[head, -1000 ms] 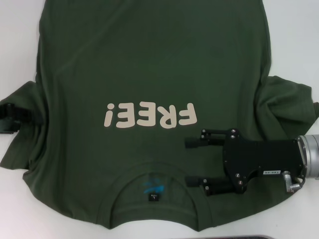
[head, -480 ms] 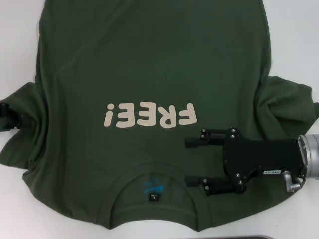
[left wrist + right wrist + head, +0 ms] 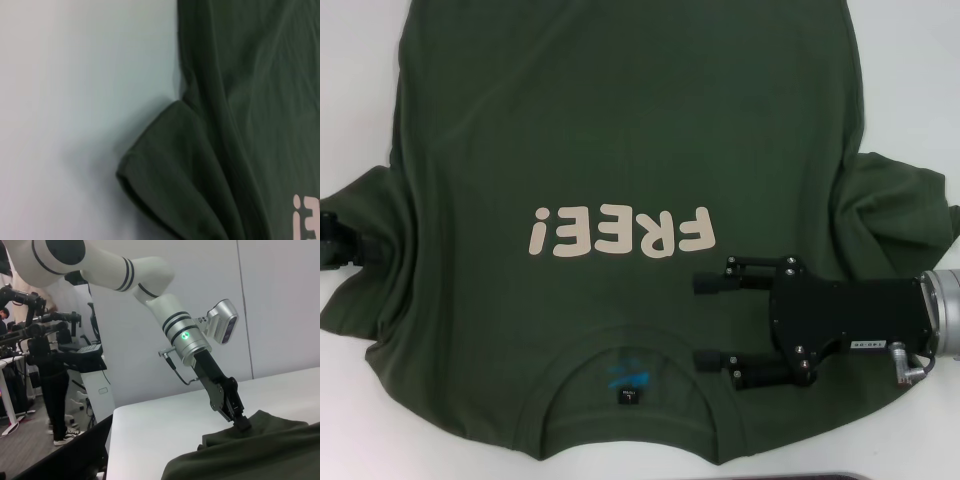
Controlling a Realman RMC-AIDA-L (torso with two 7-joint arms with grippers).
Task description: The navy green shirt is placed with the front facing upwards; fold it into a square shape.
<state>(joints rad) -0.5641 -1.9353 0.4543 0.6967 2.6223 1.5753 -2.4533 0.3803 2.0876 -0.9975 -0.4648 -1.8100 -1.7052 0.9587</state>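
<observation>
Right gripper [image 3: 705,321] low over the chest of the dark green shirt [image 3: 620,130], jaws spread wide and empty, pointing toward the collar [image 3: 630,345], just under the "FREE!" lettering [image 3: 618,232]. Left gripper [image 3: 241,421] down at the opposite sleeve [image 3: 170,170], jaws apparently pinched on its edge, though hard to tell for certain. Beyond the jaws, shirt spread flat and face up across the white table [image 3: 910,90], both sleeves out to the sides. No fold made yet; sleeves, sides and hem all left to turn in.
</observation>
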